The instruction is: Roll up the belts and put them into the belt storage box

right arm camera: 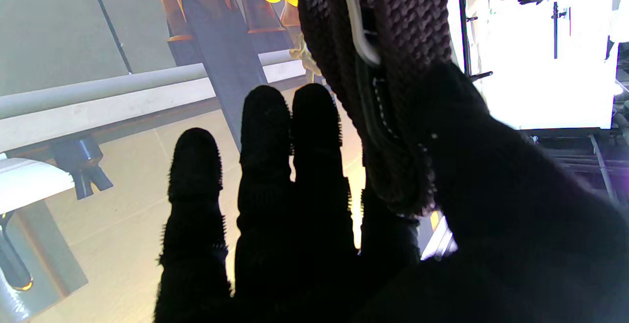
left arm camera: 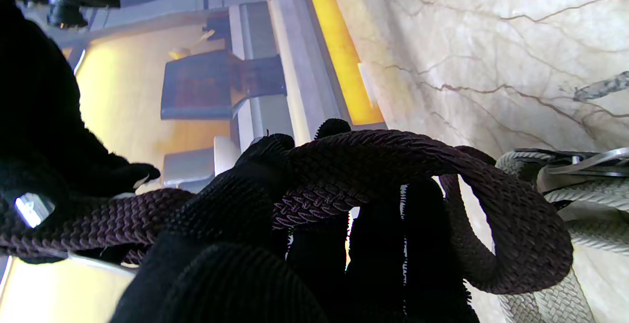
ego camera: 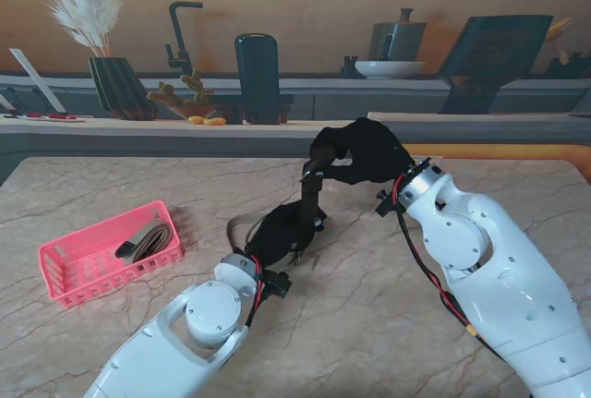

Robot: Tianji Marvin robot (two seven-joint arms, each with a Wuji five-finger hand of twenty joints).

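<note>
A dark braided belt (ego camera: 310, 197) stretches up between my two black-gloved hands over the middle of the table. My right hand (ego camera: 362, 150), raised above the table, pinches the belt's buckle end (right arm camera: 388, 43) between thumb and forefinger; its other fingers (right arm camera: 268, 165) stay straight. My left hand (ego camera: 277, 232), nearer to me and low, is closed on the belt's lower part (left arm camera: 354, 165), which loops over its fingers (left arm camera: 265, 175). A pale woven belt (left arm camera: 580, 190) lies on the table beside that hand. The pink storage box (ego camera: 69, 264) stands at the left with a rolled tan belt (ego camera: 148, 241) inside.
A counter runs along the far edge of the marble table (ego camera: 443, 186) with a vase of pampas grass (ego camera: 118, 84), a dark canister (ego camera: 258, 77), a faucet (ego camera: 180, 38) and a white bowl (ego camera: 390, 68). An orange strip (ego camera: 517, 150) borders the table's far right.
</note>
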